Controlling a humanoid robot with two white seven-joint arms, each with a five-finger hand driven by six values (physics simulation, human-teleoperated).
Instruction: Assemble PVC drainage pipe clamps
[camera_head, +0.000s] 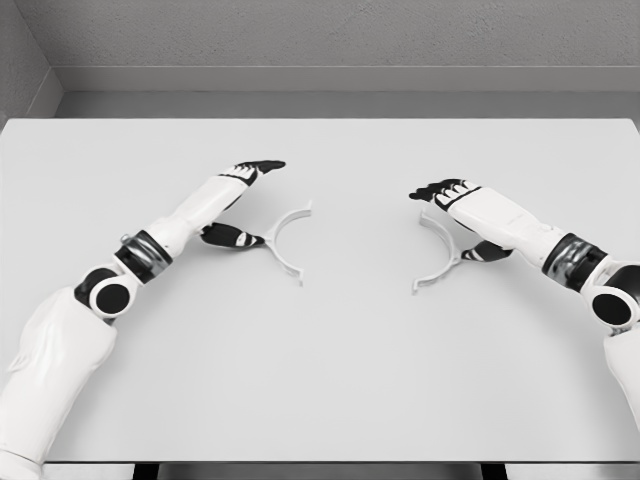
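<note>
Landmark: table (320, 380) centre. Left of centre, left hand (240, 200): fingers extended above, thumb low, pinching or nearly touching the back of the left clamp half (283, 240); contact unclear. Its open side faces centre. Right of centre, right clamp half (443, 255) mirrors it; right hand (460, 215) posed likewise, thumb at the arc's back. Judgement: thin rigid plastic arcs, light, prone to slide or tip on the smooth top. Grip mid-arc, leave end flanges free for mating.
</note>
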